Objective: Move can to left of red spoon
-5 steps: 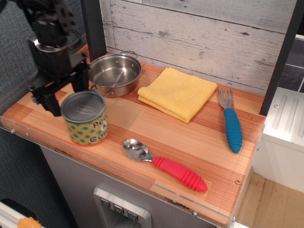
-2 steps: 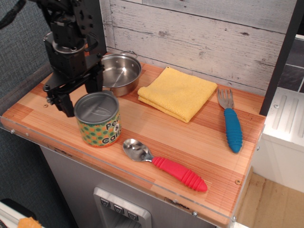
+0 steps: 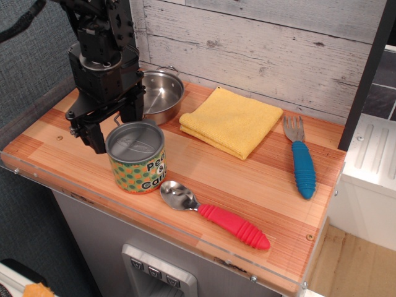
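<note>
The can [image 3: 137, 158] stands upright on the tabletop [image 3: 204, 164], near the front edge, just to the left of the metal bowl of the red spoon [image 3: 213, 214]. Its right wall is very close to the spoon's bowl; I cannot tell whether they touch.

The hand [image 3: 111, 124] is at the back left side of the can. Its two dark fingers are spread apart, one at the left of the can and one behind the lid, and they seem to stand at the can's upper rim. If they press the can or are only beside it, the view does not show.

What could go wrong, in my judgement: if the can goes a little more to the right, its base can push the spoon's bowl and turn the spoon on the tabletop. If the hand lifts away with a finger catching the rim, the can may tip or slide toward the front edge, which is near. The hand is also just beside the steel pot [image 3: 159, 93], so a wide move backward could knock it.

The count: one can, one red spoon, one steel pot, one folded yellow cloth [image 3: 231, 120], one fork with blue handle [image 3: 301, 159], one hand.
</note>
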Tool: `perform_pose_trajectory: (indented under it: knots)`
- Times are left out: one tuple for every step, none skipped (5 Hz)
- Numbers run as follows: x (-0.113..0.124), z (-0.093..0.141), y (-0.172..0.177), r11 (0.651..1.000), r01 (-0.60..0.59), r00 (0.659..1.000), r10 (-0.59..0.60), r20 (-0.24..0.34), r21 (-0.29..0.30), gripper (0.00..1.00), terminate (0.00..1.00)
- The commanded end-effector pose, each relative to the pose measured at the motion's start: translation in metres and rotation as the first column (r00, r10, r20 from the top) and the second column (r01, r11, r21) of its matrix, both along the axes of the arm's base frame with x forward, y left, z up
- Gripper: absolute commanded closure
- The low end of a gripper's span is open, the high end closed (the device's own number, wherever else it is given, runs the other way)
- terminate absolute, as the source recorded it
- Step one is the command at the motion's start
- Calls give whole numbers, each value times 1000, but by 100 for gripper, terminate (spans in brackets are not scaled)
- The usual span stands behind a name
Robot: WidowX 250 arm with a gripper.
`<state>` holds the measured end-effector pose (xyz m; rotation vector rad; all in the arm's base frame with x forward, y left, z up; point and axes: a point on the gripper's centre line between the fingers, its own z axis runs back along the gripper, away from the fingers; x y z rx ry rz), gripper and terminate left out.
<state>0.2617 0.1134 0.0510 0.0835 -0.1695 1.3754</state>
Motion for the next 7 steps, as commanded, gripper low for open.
perform_pose_trajectory:
  knots:
    - [-3, 34, 17, 998, -19, 997, 15, 78, 51, 0, 0]
    - [-4, 44, 21, 998, -15, 996, 9, 88, 63, 0, 0]
    - [-3, 55, 22, 998, 24, 996, -29, 88, 57, 0, 0]
    - [4, 63, 19, 974, 219, 974, -222, 39, 57, 0, 0]
    - [10, 73, 12, 918, 393, 917, -395, 54, 49, 0, 0]
    - [17, 74, -5, 802, 597, 802, -597, 4, 18, 0, 0]
    - [28, 69, -27, 691, 723, 691, -722, -31, -5, 0, 0]
